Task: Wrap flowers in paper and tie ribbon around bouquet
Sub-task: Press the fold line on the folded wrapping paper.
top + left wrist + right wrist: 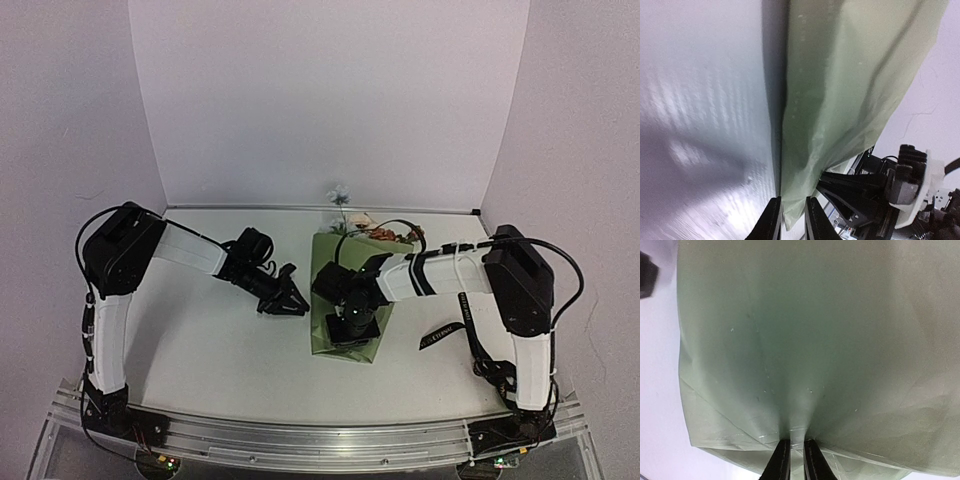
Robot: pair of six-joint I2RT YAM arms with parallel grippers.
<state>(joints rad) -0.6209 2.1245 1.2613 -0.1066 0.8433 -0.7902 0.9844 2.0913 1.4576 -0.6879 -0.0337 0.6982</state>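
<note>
Top: folded paper flat on table, flowers poking out its far end; ribbon right of it. L gripper at paper's left edge, R gripper over it.
L wrist: jaws slightly apart round paper edge, grip unclear.
R wrist: jaws clamped on puckered paper.

A white counter is lying beneath both sets of jaws, taking soft, even light and giving back a dim sheen beside the left jaws. Beyond the jaws a plain white back wall is standing upright. A pale, lilac-tinged left side wall is closing in outside the left jaws, and a matching right side wall outside the right jaws. Behind the jaws a ribbed aluminium rail is running along the counter's near edge.
</note>
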